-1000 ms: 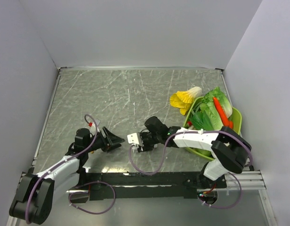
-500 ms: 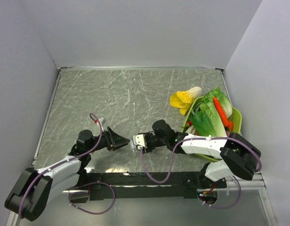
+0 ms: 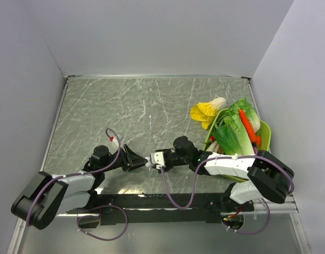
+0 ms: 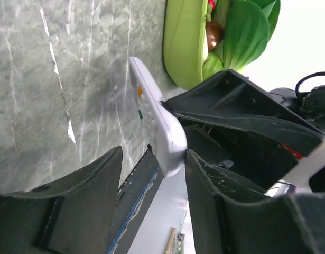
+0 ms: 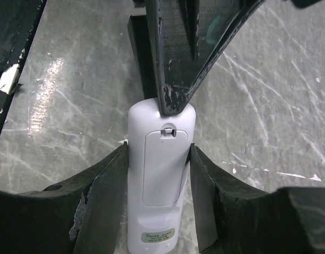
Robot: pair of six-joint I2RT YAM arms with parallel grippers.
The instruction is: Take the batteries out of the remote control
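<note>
The remote control (image 3: 157, 157) is a slim white bar held off the table between the two arms. My right gripper (image 3: 163, 158) is shut on its sides (image 5: 157, 153). In the right wrist view the remote (image 5: 161, 180) shows its back, with the battery cover closed and its latch (image 5: 169, 130) at the far end. The batteries are hidden. My left gripper (image 3: 137, 159) is open, with one fingertip (image 5: 173, 103) pressed on the remote's far end by the latch. In the left wrist view the remote (image 4: 154, 124) shows its button face, its end between my open left gripper's fingers (image 4: 154, 153).
A green basket (image 3: 265, 130) of leafy greens (image 3: 233, 129) and a carrot (image 3: 247, 124) stands at the right, also seen in the left wrist view (image 4: 183, 47). A yellow cabbage (image 3: 207, 111) lies beside it. The black base rail (image 3: 151, 201) runs along the near edge.
My left gripper has moved right and met the end of the remote. My right gripper has risen slightly with the remote still in it.
</note>
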